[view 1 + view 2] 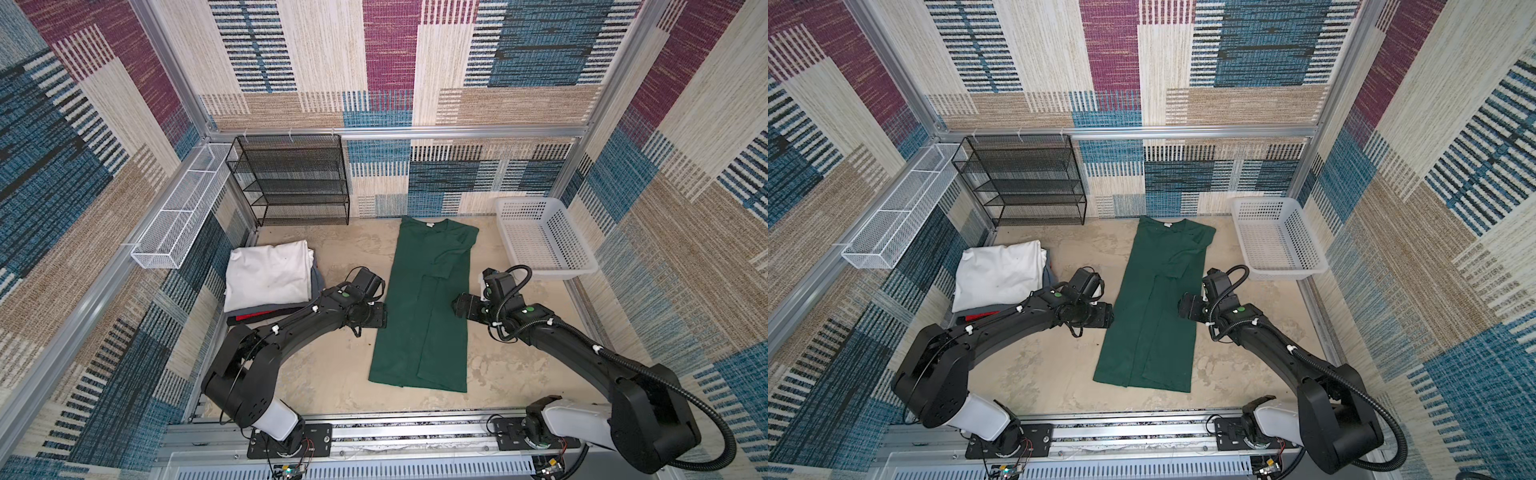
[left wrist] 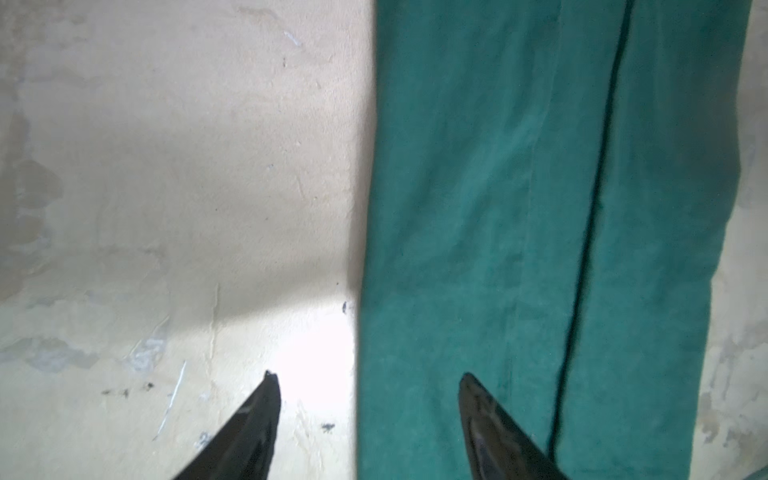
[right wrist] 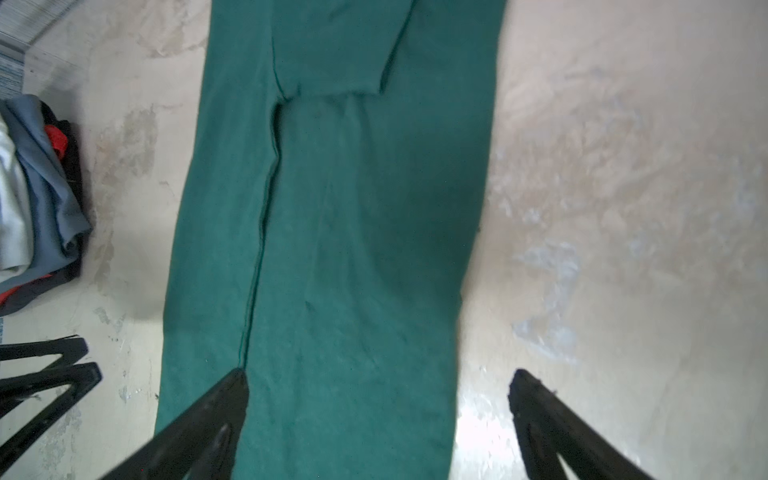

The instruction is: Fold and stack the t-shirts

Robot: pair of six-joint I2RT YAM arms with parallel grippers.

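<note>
Left end effector (image 2: 369, 376): black tapered fingers apart, nothing clamped. One tip is over bare tabletop (image 2: 187, 187), the other over the near long edge of the green t-shirt (image 2: 478, 208).

Right end effector (image 3: 378, 372): fingers wide apart, empty. One tip is at the shirt's lengthwise fold seam, the other over bare surface past the opposite edge.

In both top views the two heads flank the shirt at mid-length, left (image 1: 374, 318), right (image 1: 461, 307).

Green t-shirt (image 1: 424, 307): matte cotton knit, sides folded inward into a long narrow strip, flat on the tabletop centre. One sleeve is tucked across the upper half. Collar with small white label (image 1: 430, 224) sits at the far end, hem towards the arm bases. A few soft creases.

Left of it, well apart: folded stack with the white shirt (image 1: 270, 274) on top, grey (image 1: 318, 282) under it and black/red (image 1: 253, 318) at the bottom.

Tabletop is beige, mottled and scuffed.

Far right: white perforated plastic basket (image 1: 540, 237). Far left: black mesh shelf rack (image 1: 291, 183).
</note>
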